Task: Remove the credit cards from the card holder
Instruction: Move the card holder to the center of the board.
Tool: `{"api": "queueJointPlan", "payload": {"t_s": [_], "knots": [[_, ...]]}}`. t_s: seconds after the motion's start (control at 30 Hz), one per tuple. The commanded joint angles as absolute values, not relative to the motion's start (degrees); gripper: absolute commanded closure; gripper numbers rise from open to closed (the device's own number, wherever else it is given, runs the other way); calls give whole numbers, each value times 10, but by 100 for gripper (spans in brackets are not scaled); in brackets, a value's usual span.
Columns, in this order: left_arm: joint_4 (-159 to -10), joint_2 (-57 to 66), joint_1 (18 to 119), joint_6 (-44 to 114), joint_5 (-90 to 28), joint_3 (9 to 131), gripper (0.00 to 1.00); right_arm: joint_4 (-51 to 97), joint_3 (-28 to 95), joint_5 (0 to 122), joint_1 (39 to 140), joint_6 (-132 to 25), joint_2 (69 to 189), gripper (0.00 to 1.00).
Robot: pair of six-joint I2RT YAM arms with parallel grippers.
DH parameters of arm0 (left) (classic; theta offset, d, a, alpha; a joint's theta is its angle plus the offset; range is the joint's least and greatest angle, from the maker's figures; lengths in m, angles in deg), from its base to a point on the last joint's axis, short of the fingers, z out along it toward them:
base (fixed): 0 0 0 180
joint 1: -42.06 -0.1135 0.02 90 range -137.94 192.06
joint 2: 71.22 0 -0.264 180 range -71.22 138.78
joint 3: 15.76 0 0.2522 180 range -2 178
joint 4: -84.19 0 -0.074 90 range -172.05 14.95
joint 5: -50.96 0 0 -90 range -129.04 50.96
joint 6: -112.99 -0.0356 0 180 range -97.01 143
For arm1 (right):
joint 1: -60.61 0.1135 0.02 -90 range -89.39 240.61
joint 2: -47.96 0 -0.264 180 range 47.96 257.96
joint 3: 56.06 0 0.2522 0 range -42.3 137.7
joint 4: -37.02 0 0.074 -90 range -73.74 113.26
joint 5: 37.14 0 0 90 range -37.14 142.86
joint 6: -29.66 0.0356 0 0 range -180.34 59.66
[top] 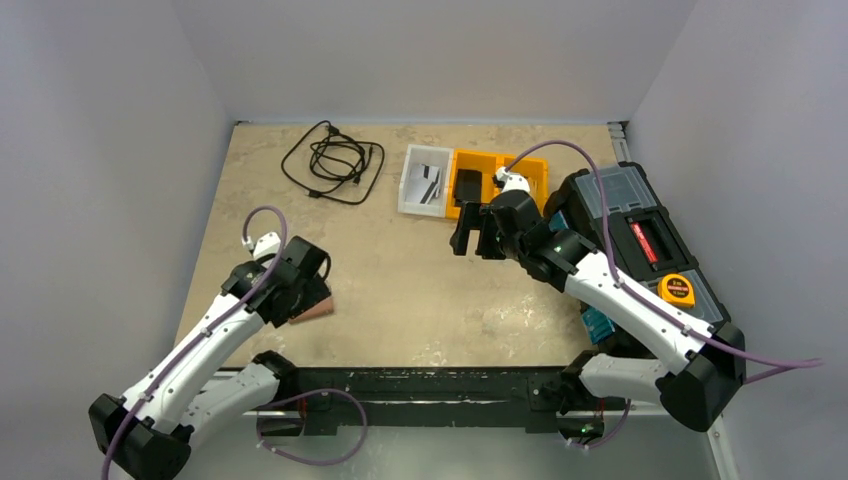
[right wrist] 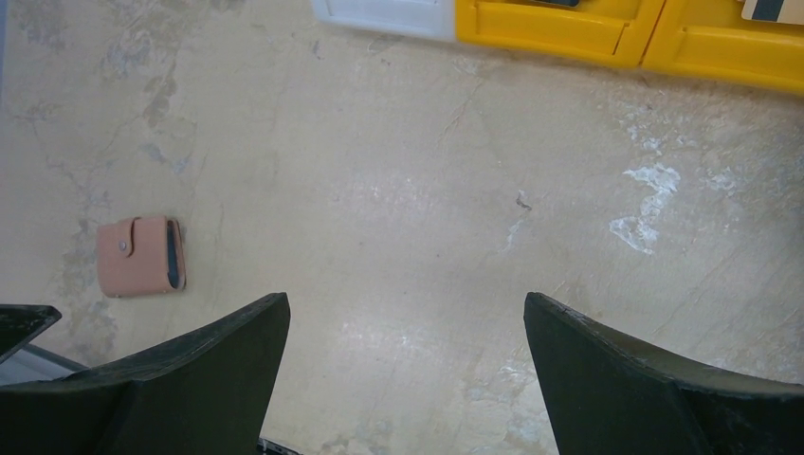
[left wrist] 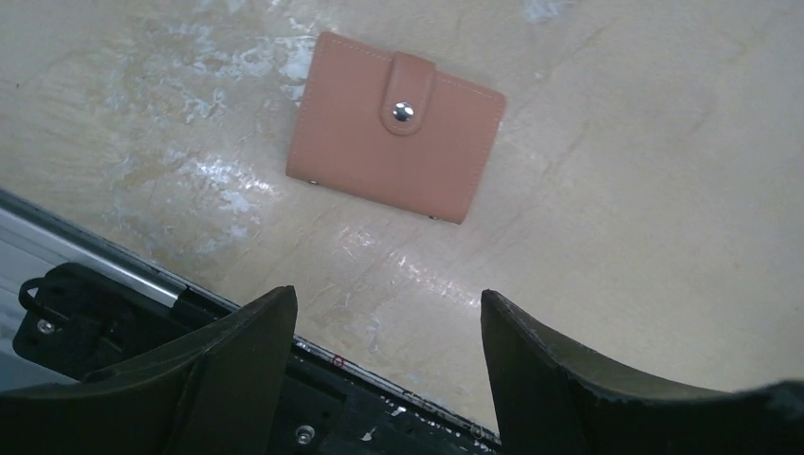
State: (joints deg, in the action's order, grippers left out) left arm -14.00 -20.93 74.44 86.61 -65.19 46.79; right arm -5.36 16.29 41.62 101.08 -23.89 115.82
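- Top view: card holder (top: 320,309) lay on worktop (top: 420,290) near front left, partly hidden by left gripper (top: 300,292).
- Left wrist view: left gripper jaws stood apart, holding nothing; card holder snapped shut just ahead.
- Right wrist view: right gripper (right wrist: 408,305) stood wide, empty, well apart from card holder.

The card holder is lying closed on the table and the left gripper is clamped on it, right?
No. The card holder lies closed on the table, but the left gripper is open and apart from it, as the left wrist view shows.
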Motion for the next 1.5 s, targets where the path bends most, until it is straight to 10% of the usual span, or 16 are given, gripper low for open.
{"api": "queueJointPlan", "payload": {"t_s": [0.0, 0.33, 0.97, 1.23, 1.47], "knots": [[-185, -214, 683, 939, -647, 443, 32, -33, 165, 421, 1011, -251, 1139, 5], [-344, -89, 540, 902, -579, 406, 58, -56, 160, 440, 1011, -263, 1117, 5], [-398, 75, 515, 925, -582, 401, 60, -57, 133, 442, 1011, -263, 1099, 5], [-406, 83, 540, 892, -561, 412, 98, -58, 122, 440, 1011, -260, 1088, 5], [-410, 98, 675, 869, -523, 451, 100, -70, 101, 434, 1011, -253, 1068, 5]]}}
